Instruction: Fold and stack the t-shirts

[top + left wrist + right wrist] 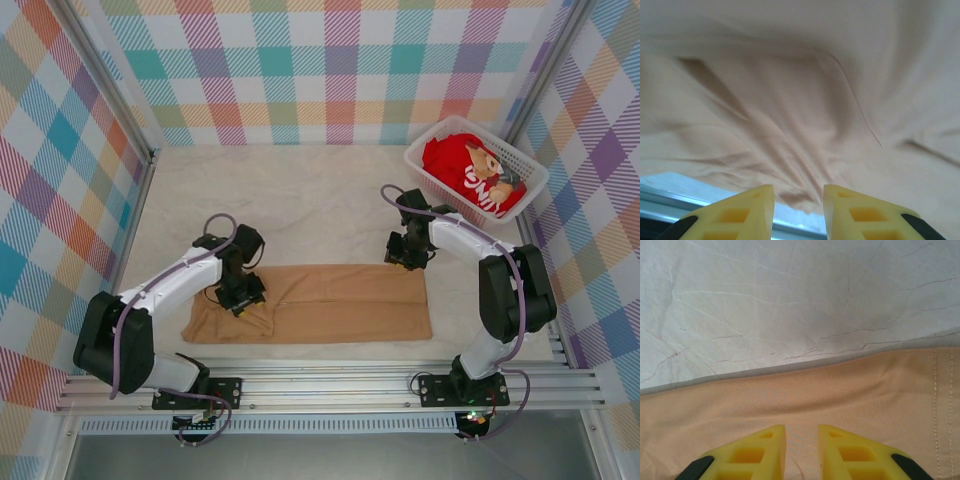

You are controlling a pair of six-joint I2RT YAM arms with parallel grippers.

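Tan tee (pixel 340 312) lies folded in a long strip on surface (pixel 300 200), near front edge. L fingers (pixel 747 207) over its left end, part open w/ small gap, nothing in them. R fingers (pixel 762 447) at tee's far right edge, narrow gap, nothing betw them. Red tee (pixel 460 165) bunched in basket (pixel 412 158), far right corner.

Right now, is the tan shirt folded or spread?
Folded: the tan shirt lies as a long strip, no sleeves out, a layer edge along it.
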